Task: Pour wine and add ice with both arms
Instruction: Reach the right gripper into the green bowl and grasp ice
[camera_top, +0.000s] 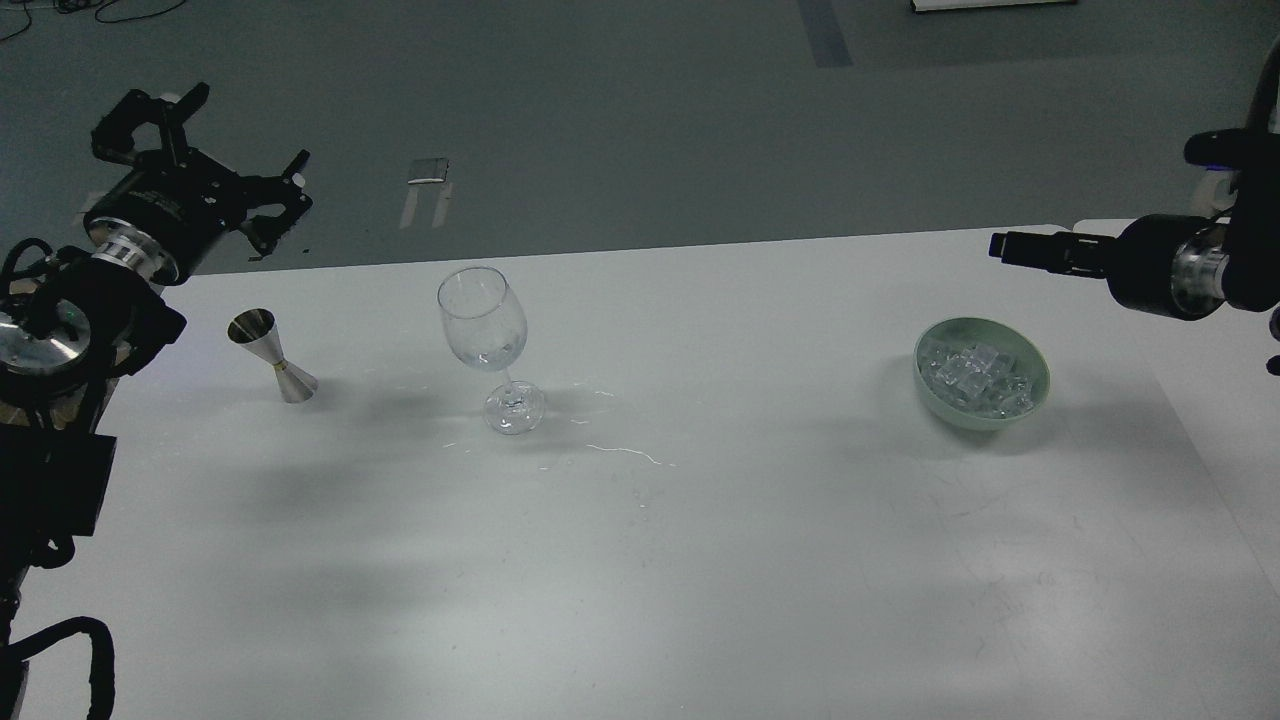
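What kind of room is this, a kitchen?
Probably a robot test room, not a kitchen. A plain white table stands on a bare grey floor, with only a wine glass, a metal measuring cup and a bowl of ice.

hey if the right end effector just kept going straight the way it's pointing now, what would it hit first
Probably nothing. The right end effector points left, roughly level, above the table's far edge. The bowl of ice sits nearer and lower, the wine glass likewise, though depth is unclear.
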